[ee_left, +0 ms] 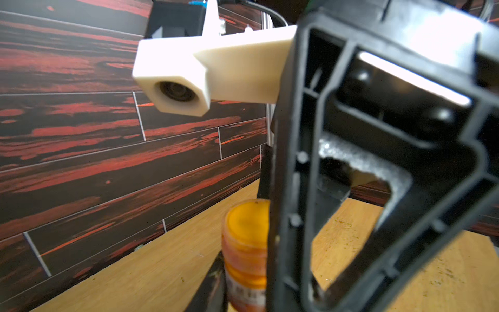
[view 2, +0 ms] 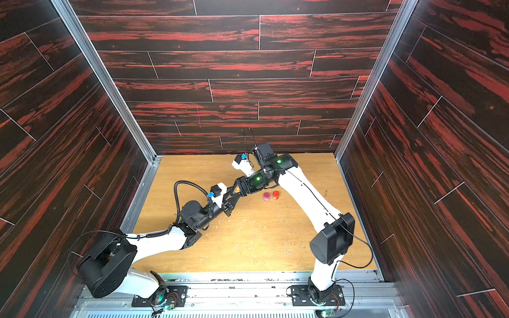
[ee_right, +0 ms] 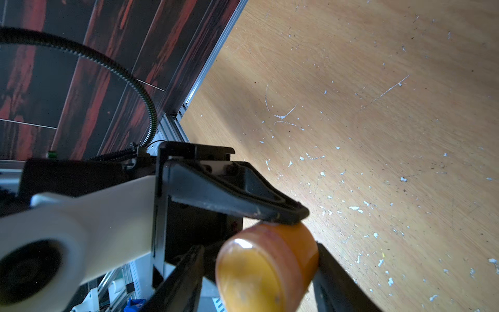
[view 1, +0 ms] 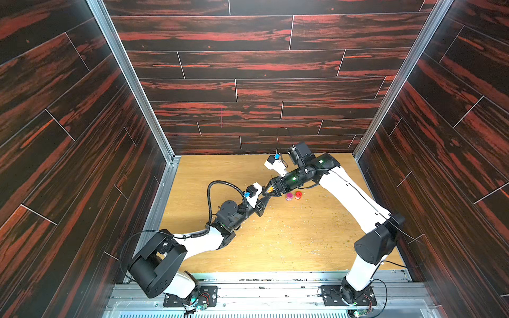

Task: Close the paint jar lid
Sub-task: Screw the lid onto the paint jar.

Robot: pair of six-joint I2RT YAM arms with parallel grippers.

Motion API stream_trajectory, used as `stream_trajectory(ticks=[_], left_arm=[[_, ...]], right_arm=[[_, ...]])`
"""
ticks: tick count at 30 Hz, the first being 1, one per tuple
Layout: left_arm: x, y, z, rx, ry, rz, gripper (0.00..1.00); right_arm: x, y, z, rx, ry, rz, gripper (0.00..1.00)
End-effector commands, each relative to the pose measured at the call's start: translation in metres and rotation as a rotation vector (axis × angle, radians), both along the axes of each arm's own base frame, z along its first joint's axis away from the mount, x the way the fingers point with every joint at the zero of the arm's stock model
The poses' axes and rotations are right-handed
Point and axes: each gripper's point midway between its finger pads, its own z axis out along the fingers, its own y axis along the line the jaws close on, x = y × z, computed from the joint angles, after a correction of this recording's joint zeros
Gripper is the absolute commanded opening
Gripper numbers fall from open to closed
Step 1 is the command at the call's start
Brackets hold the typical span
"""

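Observation:
An orange paint jar (ee_left: 244,272) with its orange lid (ee_right: 251,275) on top is held above the wooden table (view 1: 289,242), mid-table in both top views (view 1: 270,189) (view 2: 236,190). My left gripper (ee_left: 243,289) is shut on the jar's body; one of its fingers (ee_right: 237,200) presses the jar's side. My right gripper (ee_right: 259,270) straddles the lid from the opposite side. Its jaws are open, with a dark gap between one finger (ee_right: 186,272) and the lid, while the other finger (ee_right: 332,272) lies against the lid's edge. In the left wrist view the right gripper's black frame (ee_left: 378,162) hides half the jar.
A pink jar (view 1: 289,196) and a red jar (view 1: 298,195) stand on the table just right of the grippers. Dark wood-pattern walls (view 1: 248,90) enclose the table on three sides. The left arm's cable loop (view 1: 217,187) arches above its wrist.

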Motion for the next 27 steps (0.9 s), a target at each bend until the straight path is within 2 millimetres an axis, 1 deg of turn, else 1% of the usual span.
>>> stream_trajectory(ticks=[1, 3, 4, 10, 17, 21, 24, 27], left_arm=[[0.009, -0.003, -0.016, 0.019, 0.072, 0.001, 0.27], [0.010, -0.004, -0.018, 0.020, 0.077, 0.000, 0.26], [0.011, -0.004, -0.019, 0.020, 0.080, 0.000, 0.26], [0.013, -0.006, -0.023, 0.027, 0.092, -0.002, 0.25], [0.016, -0.005, -0.023, 0.001, 0.118, 0.009, 0.25], [0.013, -0.007, -0.018, -0.017, 0.117, -0.013, 0.25], [0.009, -0.010, -0.010, -0.038, 0.121, -0.064, 0.25], [0.005, -0.015, -0.002, -0.069, 0.135, -0.134, 0.25]], right_arm=[[-0.021, 0.000, 0.024, 0.084, -0.034, 0.083, 0.67], [-0.018, -0.002, 0.027, 0.092, -0.039, 0.075, 0.73], [-0.017, -0.003, 0.028, 0.097, -0.039, 0.072, 0.74], [-0.011, -0.012, 0.035, 0.123, -0.044, 0.055, 0.75], [0.002, -0.036, 0.043, 0.118, -0.095, -0.005, 0.76], [0.006, -0.046, 0.041, 0.097, -0.192, -0.011, 0.76], [0.012, -0.053, 0.036, 0.087, -0.293, -0.025, 0.76], [0.021, -0.058, 0.038, 0.098, -0.397, -0.045, 0.76]])
